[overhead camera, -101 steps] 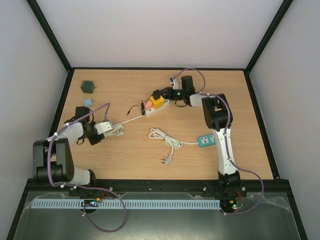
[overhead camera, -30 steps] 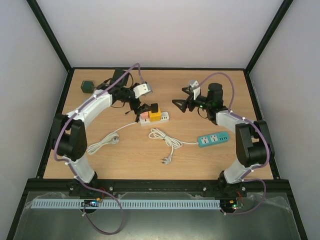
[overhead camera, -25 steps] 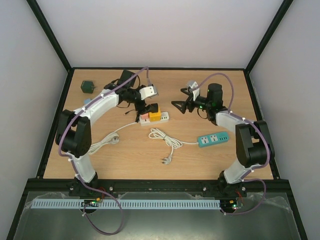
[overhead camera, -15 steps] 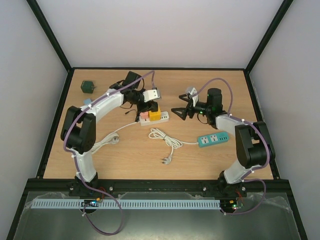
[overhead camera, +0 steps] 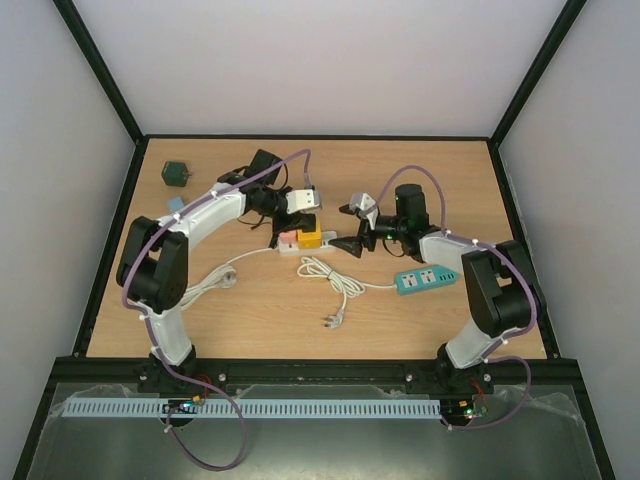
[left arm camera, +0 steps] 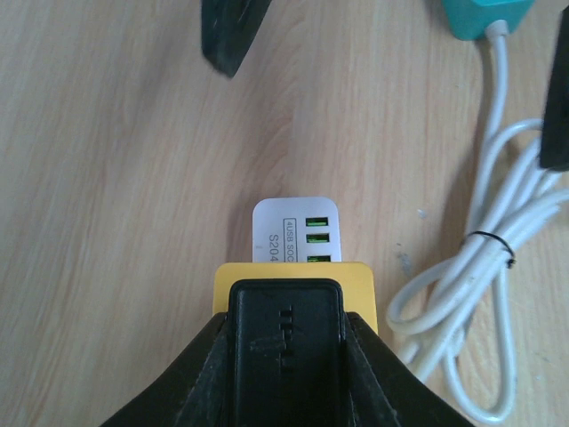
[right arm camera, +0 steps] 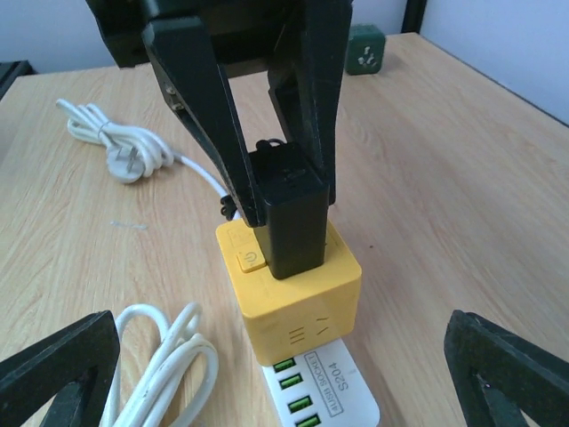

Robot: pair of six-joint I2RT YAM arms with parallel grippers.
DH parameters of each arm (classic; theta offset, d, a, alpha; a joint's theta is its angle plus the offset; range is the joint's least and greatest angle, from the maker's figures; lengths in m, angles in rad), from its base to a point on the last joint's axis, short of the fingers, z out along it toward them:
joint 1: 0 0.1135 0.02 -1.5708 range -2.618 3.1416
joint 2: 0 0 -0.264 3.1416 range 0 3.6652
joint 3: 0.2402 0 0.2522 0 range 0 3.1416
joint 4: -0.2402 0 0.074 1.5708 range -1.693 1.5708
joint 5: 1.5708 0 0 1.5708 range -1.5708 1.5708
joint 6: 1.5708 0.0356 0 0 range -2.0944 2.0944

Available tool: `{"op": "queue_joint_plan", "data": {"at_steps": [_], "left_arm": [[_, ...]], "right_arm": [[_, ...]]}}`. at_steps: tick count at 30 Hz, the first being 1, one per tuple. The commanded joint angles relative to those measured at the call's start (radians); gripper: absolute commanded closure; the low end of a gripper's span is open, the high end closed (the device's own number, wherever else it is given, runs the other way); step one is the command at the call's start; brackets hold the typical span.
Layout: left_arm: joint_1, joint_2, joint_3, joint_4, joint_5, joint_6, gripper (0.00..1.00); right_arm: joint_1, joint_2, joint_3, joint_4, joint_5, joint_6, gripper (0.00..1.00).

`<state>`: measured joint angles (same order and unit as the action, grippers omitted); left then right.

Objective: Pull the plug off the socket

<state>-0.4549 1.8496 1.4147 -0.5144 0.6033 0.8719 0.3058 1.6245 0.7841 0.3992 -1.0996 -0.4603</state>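
Left gripper [right arm camera: 284, 200]: I see it pinching the black plug [right arm camera: 293, 222], frame centre
Right gripper [overhead camera: 350, 227]: spread wide, touching nothing

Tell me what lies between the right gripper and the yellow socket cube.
The end of the white USB strip, sticking out from under the yellow socket cube, and bare table. The open right gripper touches neither; the right wrist view shows it.
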Motion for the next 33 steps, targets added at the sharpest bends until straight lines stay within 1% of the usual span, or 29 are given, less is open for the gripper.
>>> {"op": "queue_joint_plan", "data": {"at_steps": [1, 5, 8, 11, 14, 17, 22, 25, 30, 33], "left_arm": [[-0.004, -0.056, -0.052, -0.069, 0.074, 0.036, 0.87], [-0.004, -0.052, -0.059, -0.098, 0.110, 0.037, 0.88], [-0.004, -0.058, -0.079, -0.078, 0.129, 0.017, 0.88], [-0.004, -0.059, -0.082, -0.070, 0.137, 0.008, 0.88], [-0.004, -0.053, -0.079, -0.070, 0.139, 0.003, 0.87], [-0.004, -0.052, -0.081, -0.073, 0.143, 0.007, 0.87], [-0.004, -0.051, -0.083, -0.079, 0.148, 0.017, 0.87], [-0.004, -0.045, -0.080, -0.084, 0.154, 0.019, 0.87], [-0.004, -0.032, -0.062, -0.091, 0.158, 0.016, 0.87], [-0.004, -0.017, -0.039, -0.111, 0.163, 0.014, 0.87]], "right_arm": [[0.041, 0.032, -0.009, -0.012, 0.014, -0.091, 0.02], [0.076, 0.066, 0.017, -0.018, 0.035, -0.096, 0.01], [0.108, 0.089, 0.034, -0.015, 0.052, -0.087, 0.01], [0.145, 0.109, 0.039, 0.010, 0.095, -0.083, 0.02], [0.167, 0.147, 0.045, 0.063, 0.118, -0.043, 0.04], [0.171, 0.184, 0.057, 0.119, 0.118, 0.008, 0.06], [0.172, 0.225, 0.085, 0.130, 0.113, 0.000, 0.11], [0.173, 0.244, 0.114, 0.114, 0.091, -0.011, 0.11], [0.174, 0.269, 0.148, 0.089, 0.071, -0.023, 0.23], [0.177, 0.273, 0.163, 0.044, 0.061, -0.067, 0.32]]}}
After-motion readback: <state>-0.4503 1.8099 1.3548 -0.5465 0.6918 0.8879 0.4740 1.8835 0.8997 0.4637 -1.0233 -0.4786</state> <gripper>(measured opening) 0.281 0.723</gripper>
